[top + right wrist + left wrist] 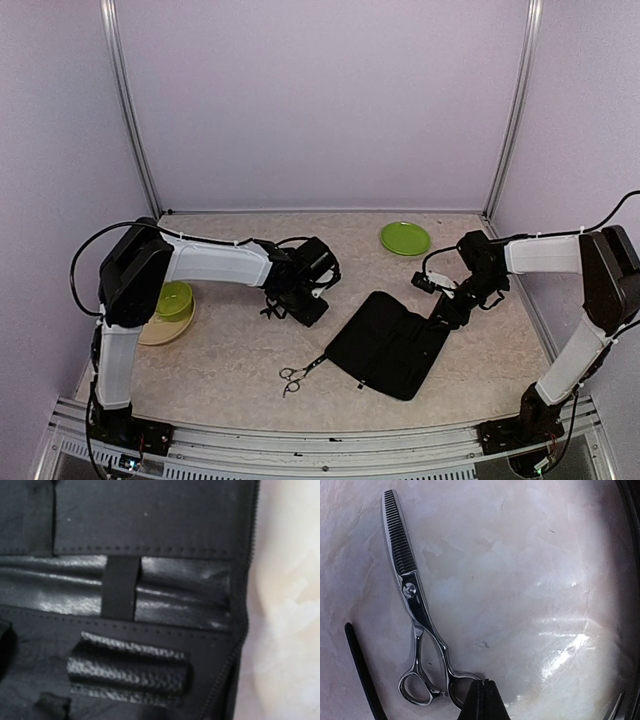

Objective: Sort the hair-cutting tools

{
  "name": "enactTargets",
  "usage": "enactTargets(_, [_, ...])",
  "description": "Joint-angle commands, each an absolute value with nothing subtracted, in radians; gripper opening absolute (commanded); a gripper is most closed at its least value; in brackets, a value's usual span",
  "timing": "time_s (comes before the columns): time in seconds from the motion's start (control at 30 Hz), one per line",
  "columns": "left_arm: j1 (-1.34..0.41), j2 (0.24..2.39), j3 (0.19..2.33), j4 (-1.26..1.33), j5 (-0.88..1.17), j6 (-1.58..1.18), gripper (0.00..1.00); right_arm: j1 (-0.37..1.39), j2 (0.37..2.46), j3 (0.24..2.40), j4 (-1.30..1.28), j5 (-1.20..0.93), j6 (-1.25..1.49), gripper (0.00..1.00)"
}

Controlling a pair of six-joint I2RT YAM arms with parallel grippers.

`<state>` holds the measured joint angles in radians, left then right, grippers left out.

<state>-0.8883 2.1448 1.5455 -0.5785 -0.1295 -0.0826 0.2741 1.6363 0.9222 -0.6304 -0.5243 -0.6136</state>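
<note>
Left claw (481,692) shut at the shears' (410,595) ring handle.
Shears lie flat on the table (520,580) near the case (390,345), with a clip (362,672) beside them. We cannot tell if metal is pinched; we judge that a slow lift, blades level, tests the hold. Right claw (447,300) sits at the case edge; we cannot tell its opening.

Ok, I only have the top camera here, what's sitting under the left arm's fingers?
Observer: Thinning scissors with a toothed blade, flat on the table.
Operator: Are the fingers closed?
Observer: Yes, the left fingers are shut at the ring handles; I can't tell whether they pinch one.
Operator: Anything else nearby?
Observer: A thin black clip lies beside the handles.
</note>
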Motion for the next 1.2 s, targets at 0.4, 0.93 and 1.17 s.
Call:
enactTargets(0.4, [-0.9,1.92,1.464,-0.539,-0.131,-0.03,0.0,0.306,1.585,0.926,-0.8,-0.798,-0.765,0.47])
enactTargets(0.93, [-0.764,2.08,1.553,-0.537,-0.058,-0.087,0.42,0.311,1.564,0.936,-0.734,-0.739,-0.709,0.45])
enactTargets(1.17, [-0.752,2.175,1.64,-0.572,-0.021,-0.046,0.32,0.311,1.568,0.926,-0.714,-0.717,-0.704,0.45])
